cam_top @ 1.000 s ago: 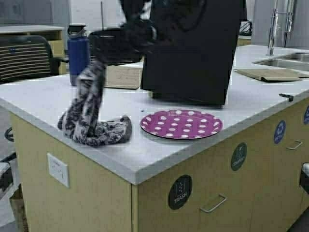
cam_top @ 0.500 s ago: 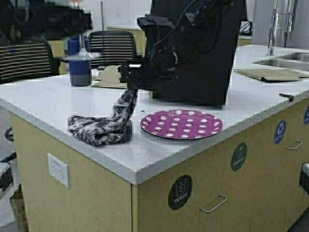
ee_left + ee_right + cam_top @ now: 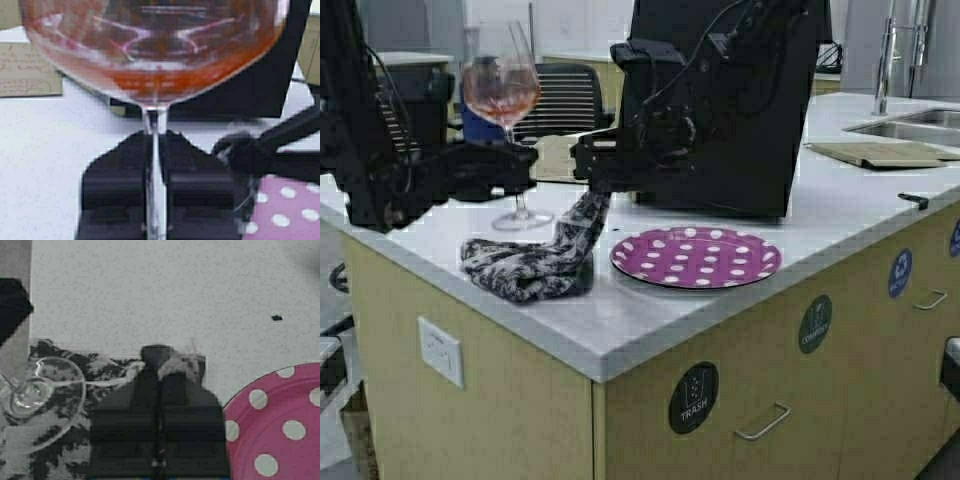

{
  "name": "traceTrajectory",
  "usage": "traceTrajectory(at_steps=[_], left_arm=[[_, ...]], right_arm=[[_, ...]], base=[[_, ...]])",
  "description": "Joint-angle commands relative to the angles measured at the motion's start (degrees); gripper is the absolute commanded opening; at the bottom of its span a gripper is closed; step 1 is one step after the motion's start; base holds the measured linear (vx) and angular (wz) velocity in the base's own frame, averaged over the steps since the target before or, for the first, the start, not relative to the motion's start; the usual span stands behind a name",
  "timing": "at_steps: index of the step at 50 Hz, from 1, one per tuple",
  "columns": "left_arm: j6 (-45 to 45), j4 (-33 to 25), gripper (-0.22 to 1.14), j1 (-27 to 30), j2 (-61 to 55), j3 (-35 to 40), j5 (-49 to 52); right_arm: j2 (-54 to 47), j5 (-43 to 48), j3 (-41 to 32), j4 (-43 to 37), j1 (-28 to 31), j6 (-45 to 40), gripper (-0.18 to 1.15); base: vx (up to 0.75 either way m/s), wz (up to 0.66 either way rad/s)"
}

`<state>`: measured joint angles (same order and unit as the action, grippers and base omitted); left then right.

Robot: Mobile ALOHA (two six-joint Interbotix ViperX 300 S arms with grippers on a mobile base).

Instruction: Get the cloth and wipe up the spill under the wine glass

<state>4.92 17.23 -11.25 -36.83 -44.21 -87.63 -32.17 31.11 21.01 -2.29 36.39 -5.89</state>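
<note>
- We see our left end effector (image 3: 520,165) clamped on the thin stem of the wine glass (image 3: 504,95); in the left wrist view its two fingers (image 3: 115,187) press against the stem from either side.
- The wine glass stands upright with pink liquid in its bowl. We cannot tell from the high view whether its round foot touches the table (image 3: 720,300) or hangs just above it.
- Our right end effector (image 3: 588,185) is pinched onto one end of the cloth (image 3: 535,262), pulling that end up into a twisted strand.
- The rest of the cloth lies bunched on the table near the front edge, just beside the polka-dot plate (image 3: 696,256).
- In the right wrist view the glass foot (image 3: 37,392) shows over the cloth's dark floral print, next to the gripped corner.
- A dark blue bottle (image 3: 470,120) stands behind the glass, mostly hidden.
- A large black box (image 3: 740,120) sits behind the plate, and a sink (image 3: 910,125) lies at the far right.
</note>
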Motion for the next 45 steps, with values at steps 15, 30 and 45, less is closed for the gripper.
traceTrajectory(at_steps=[15, 30, 45], left_arm=[[-1.58, 0.00, 0.11, -0.09, -11.51, 8.09, -1.41], [-1.41, -0.35, 0.11, -0.09, -10.46, 8.09, -1.58], [-1.23, -0.35, 0.11, -0.09, 4.92, 0.00, -1.58]], right_arm=[[1.93, 0.62, -0.26, 0.00, 0.09, 0.00, 0.06], [3.43, 1.93, -0.35, 0.00, 0.00, -0.18, 0.06], [8.35, 7.73, -4.22, -0.35, -1.05, -0.18, 0.06]], base=[[0.00, 0.00], [0.00, 0.00], [0.00, 0.00]])
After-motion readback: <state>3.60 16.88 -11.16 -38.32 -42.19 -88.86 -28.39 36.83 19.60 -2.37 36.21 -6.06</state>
